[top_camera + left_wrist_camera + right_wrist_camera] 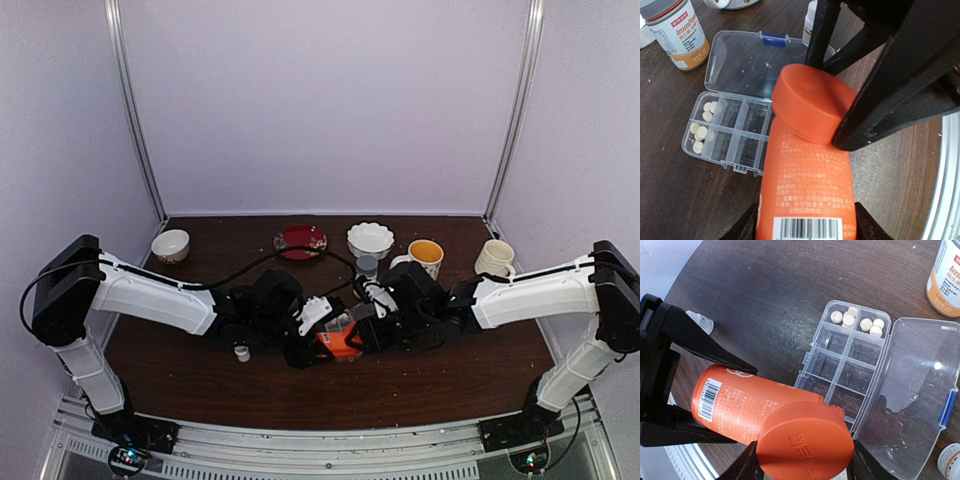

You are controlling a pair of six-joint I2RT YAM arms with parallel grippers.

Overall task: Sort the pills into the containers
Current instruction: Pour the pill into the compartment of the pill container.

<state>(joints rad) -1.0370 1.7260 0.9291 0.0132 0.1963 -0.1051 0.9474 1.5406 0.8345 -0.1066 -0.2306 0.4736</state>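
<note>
The clear pill box [741, 114] lies open on the brown table, its hinged lid [747, 60] flat behind it. Several pale pills [701, 132] lie in its two end cells; the other cells are empty. It also shows in the right wrist view [845, 365], with the pills [847, 317] at its far end. My left gripper [807, 227] is shut on the body of an orange bottle [807, 180], held tilted just above the box's near edge. My right gripper [802, 465] is shut on the bottle's orange cap [805, 445]. I cannot tell whether the cap is free of the neck.
A grey-capped bottle with an orange label [680, 32] stands beyond the box. Small white bottles stand near it [812, 22] and left of the arms [242, 352]. At the back are a small bowl [170, 245], a red plate [300, 240], a white bowl [370, 238] and two mugs [425, 257].
</note>
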